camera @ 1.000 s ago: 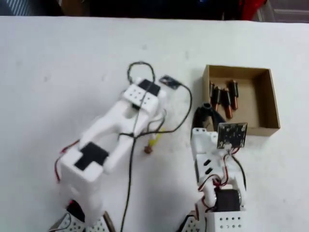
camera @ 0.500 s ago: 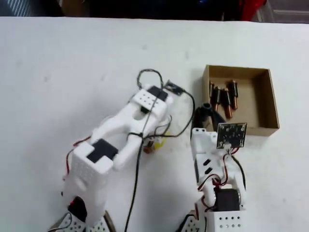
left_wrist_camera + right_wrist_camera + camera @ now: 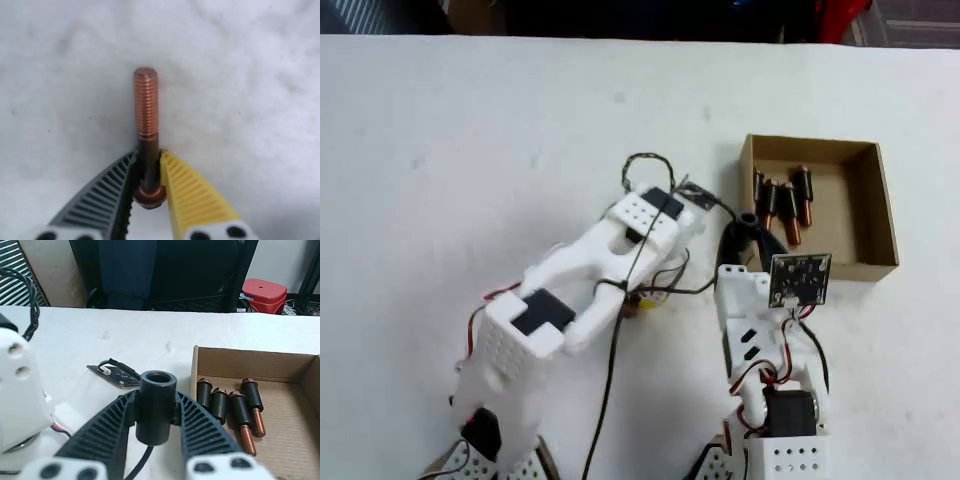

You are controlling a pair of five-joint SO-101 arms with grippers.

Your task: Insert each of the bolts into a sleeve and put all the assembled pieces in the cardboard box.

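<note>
Mid-assembly at the white table (image 3: 470, 120): the left gripper (image 3: 148, 155) pinches a bolt (image 3: 145, 110) by the dark shank just above its head, threaded end pointing clear of the fingers. The right gripper (image 3: 156, 399) is clamped on a black sleeve (image 3: 157, 390) held upright with its bore open to the top. Seen from above, the sleeve sits at 9 o'clock of the cardboard box (image 3: 885, 200), just beside its wall, with the left arm farther out at 9 o'clock again. The box itself lies at about 2 o'clock from the table's middle, and four assembled pieces (image 3: 235, 410) already lie side by side in it.

The step in hand looks to be the mating of bolt and sleeve. It would likely go best with the sleeve arm kept steady, the bolt's axis lined up with the bore before any push, and the threaded tip led in slowly — a skewed entry could jam on the rim or twist the bolt in its grip.

The bolt is copper-coloured, finely threaded at the tip, smooth and darker along the shank, with a flanged head. The sleeve is a matte black cylinder. The fingers are ribbed plastic, one dark, one yellow on the left. The box is plain brown card, open-topped.
</note>
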